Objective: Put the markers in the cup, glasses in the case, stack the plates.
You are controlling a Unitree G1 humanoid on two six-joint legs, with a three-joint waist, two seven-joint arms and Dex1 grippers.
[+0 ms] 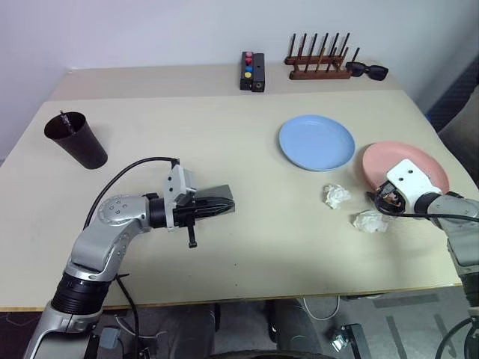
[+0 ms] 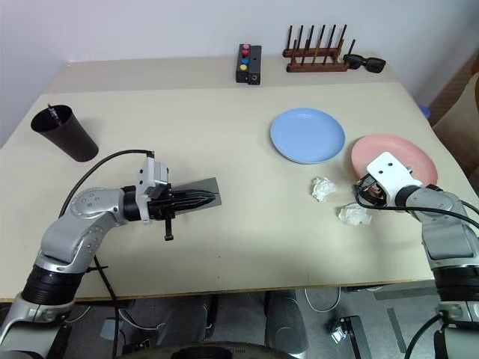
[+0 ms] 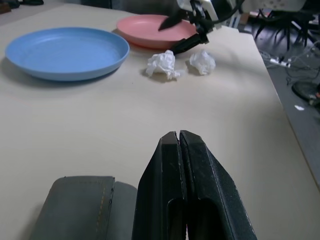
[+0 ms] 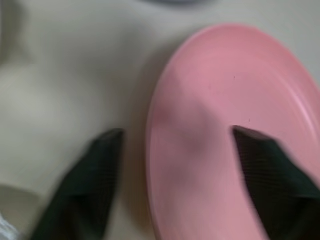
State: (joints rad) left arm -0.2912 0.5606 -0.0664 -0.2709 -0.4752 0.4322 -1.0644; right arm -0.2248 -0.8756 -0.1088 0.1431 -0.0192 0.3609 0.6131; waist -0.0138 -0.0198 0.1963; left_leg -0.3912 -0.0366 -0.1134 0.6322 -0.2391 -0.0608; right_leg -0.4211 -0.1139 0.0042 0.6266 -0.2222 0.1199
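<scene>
My left gripper [image 1: 224, 206] is shut and empty, lying level just over the grey case [image 2: 200, 185], which rests on the table with its lid down. The glasses are at the back right. My right gripper [image 4: 176, 132] is open at the near rim of the pink plate [image 1: 419, 161], with one finger over the plate and the other over the table. To the left of the pink plate lies the blue plate [image 1: 316, 142]. The dark cup [image 1: 75, 140] stands at the far left, and a marker [image 1: 66, 117] pokes out of its rim.
Two crumpled paper balls [image 1: 336, 196] [image 1: 370, 221] lie close to the right gripper, between the plates and the front edge. Along the back stand a black box with coloured buttons [image 1: 252, 71], a wooden peg rack [image 1: 319, 63] and black sunglasses [image 1: 367, 71].
</scene>
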